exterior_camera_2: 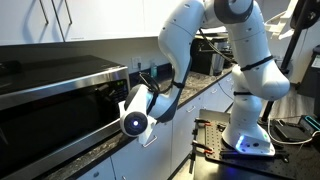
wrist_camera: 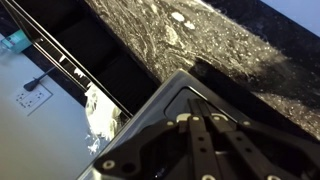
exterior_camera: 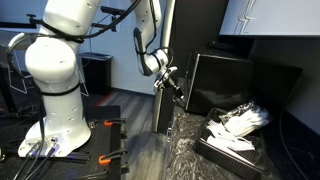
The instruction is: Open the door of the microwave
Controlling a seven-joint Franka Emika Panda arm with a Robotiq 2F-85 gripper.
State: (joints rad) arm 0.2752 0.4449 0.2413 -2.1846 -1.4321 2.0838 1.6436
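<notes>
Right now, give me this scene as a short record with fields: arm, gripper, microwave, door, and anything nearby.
arm: white arm, reaching toward the microwave
gripper: gripper close to the door's edge; shut
microwave: black box on the marbled counter
door: door, dark window pane; cannot tell if it is ajar
nearby: black tray holding white items

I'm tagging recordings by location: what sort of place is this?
Likely a kitchenette, perhaps in an office or lab: a black microwave sits on a speckled stone countertop, with white wall cabinets above.
</notes>
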